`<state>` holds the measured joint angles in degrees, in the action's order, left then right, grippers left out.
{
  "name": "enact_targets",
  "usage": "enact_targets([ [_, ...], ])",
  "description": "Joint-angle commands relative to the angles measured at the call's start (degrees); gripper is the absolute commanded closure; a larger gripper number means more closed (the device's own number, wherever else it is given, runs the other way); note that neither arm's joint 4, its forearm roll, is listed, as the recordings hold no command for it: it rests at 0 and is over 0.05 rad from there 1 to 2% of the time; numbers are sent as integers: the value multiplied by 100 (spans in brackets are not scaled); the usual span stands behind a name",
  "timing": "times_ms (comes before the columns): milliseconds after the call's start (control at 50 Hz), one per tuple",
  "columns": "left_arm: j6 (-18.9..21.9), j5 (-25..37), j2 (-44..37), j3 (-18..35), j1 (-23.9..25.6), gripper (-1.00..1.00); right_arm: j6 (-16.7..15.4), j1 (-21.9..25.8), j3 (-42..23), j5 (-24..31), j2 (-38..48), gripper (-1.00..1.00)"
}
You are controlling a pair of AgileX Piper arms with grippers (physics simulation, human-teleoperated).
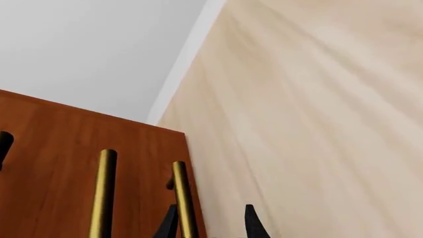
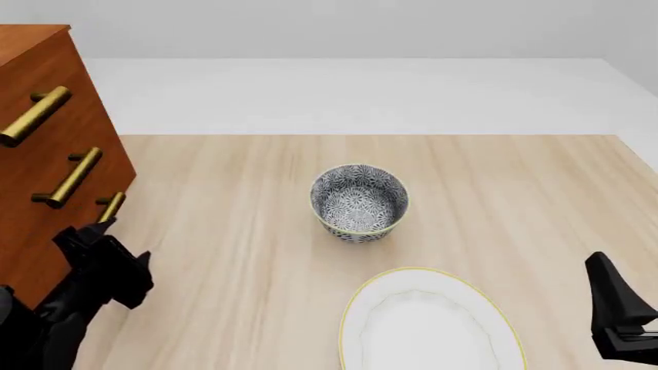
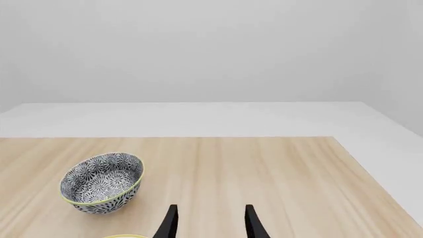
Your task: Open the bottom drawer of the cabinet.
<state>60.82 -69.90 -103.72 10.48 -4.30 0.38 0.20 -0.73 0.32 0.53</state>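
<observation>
Cabinet [image 2: 46, 154] at 9 o'clock on surface [image 2: 236, 231], bottom drawer [image 2: 62, 239] shut, left gripper [image 1: 210, 223] spread around its handle [image 1: 183, 198], right gripper [image 3: 210, 223] spread, idle at 5 o'clock.

wall [image 3: 211, 49]: plain grey | floor [image 2: 350, 96]: pale, possibly white | light: even

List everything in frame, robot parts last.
cabinet: 1, reddish-brown wood, table's left edge
brass handles: 3, stacked on the cabinet front; lowest marks the bottom drawer
bowl: 1, blue-white patterned, table centre
plate: 1, white with yellow rim, near edge, right of centre
table: 1, light wood
left gripper: black, open, at the lowest handle
right gripper: black, open, over bare table
</observation>
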Motion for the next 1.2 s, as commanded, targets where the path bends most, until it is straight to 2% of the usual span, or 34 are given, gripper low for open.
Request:
enact_targets([
  [20, 118, 0, -160, 118, -200, -100, 0, -1, 0, -1, 0, -100],
  [700, 311, 0, -890, 694, -628, -100, 1, 0, 0, -1, -1, -100],
  [1200, 363, 0, -799, 653, -1028, -100, 0, 0, 0, -1, 1, -100],
])
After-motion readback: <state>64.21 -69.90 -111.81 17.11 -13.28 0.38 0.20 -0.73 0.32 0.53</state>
